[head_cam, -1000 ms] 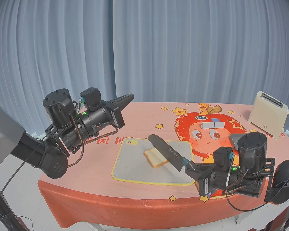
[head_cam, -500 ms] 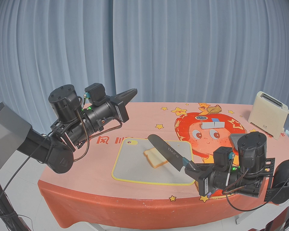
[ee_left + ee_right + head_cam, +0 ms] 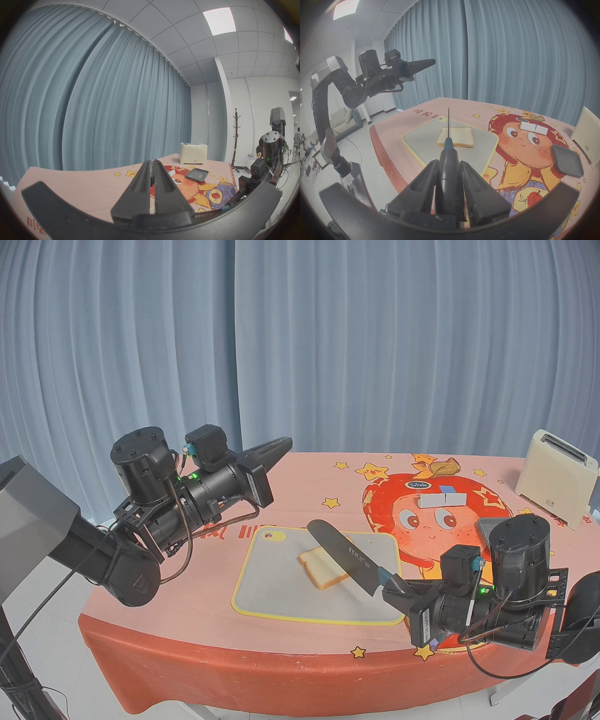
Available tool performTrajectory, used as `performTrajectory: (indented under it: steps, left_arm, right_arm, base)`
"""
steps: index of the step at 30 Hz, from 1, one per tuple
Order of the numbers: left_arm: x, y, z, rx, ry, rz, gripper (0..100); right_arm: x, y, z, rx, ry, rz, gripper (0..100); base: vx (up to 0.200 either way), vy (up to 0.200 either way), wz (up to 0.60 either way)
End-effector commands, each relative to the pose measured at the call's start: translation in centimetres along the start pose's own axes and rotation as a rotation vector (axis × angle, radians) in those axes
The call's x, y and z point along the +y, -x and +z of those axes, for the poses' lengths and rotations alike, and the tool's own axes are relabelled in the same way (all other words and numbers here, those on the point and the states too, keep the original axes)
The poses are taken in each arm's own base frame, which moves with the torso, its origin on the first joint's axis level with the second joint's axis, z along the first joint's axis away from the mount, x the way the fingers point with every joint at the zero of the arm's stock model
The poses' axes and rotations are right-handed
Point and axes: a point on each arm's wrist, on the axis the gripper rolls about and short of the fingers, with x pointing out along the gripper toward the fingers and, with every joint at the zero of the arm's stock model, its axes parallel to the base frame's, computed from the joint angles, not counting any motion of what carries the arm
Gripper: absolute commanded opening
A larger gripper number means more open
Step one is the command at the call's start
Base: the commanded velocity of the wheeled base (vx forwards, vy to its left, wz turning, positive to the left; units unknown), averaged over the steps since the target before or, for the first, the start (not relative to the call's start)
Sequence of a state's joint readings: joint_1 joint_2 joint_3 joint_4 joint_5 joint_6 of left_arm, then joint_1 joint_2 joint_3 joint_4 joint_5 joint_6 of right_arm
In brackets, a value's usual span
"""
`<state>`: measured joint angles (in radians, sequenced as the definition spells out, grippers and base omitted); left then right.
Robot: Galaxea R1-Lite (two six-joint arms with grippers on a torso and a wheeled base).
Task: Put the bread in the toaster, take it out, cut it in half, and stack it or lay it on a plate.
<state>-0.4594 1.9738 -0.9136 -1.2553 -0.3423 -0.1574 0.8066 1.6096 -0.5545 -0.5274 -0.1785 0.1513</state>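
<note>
A slice of bread [image 3: 322,567] [image 3: 455,137] lies flat on the grey cutting board [image 3: 275,580] [image 3: 422,140] with a yellow rim. My right gripper [image 3: 400,592] [image 3: 449,175] is shut on the handle of a dark knife [image 3: 345,552] [image 3: 448,125]; the blade hangs edge-down just over the slice. The left gripper [image 3: 280,445] [image 3: 153,167] is shut and empty, held high over the table's far left side. A cream toaster [image 3: 556,477] [image 3: 192,152] stands at the far right. A dark grey plate [image 3: 568,160] [image 3: 197,174] lies between toaster and board.
The table wears an orange cloth [image 3: 294,490] with a cartoon face. Two small white blocks [image 3: 442,499] rest on the face's forehead. Blue curtains [image 3: 300,340] hang behind the table. Bare cloth lies left of the board.
My left arm has swung rightward and a little forward toward the board, its shut gripper now farther over the table. The right arm, knife and bread have barely moved.
</note>
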Motion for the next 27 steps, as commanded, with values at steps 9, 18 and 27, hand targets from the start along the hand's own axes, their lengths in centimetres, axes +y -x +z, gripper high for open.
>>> performTrajectory:
  steps: [9, 18, 27]
  left_arm:
    - [-1.3, -0.3, -4.3, 0.107, -0.035, -0.082, 0]
    - [-2.4, -0.6, -6.4, 0.16, -0.094, -0.12, 0]
    - [-3.5, -0.7, -6.3, 0.161, -0.096, -0.126, 0]
  right_arm:
    - [0.1, -0.2, -0.1, 0.003, 0.002, -0.016, 0]
    - [-0.1, -0.3, -0.1, 0.013, 0.0, -0.026, 0]
    - [-0.1, -0.2, 0.1, -0.001, -0.001, -0.049, 0]
  base:
    - [0.0, 0.0, 0.0]
    - [0.0, 0.0, 0.0]
    - [0.0, 0.0, 0.0]
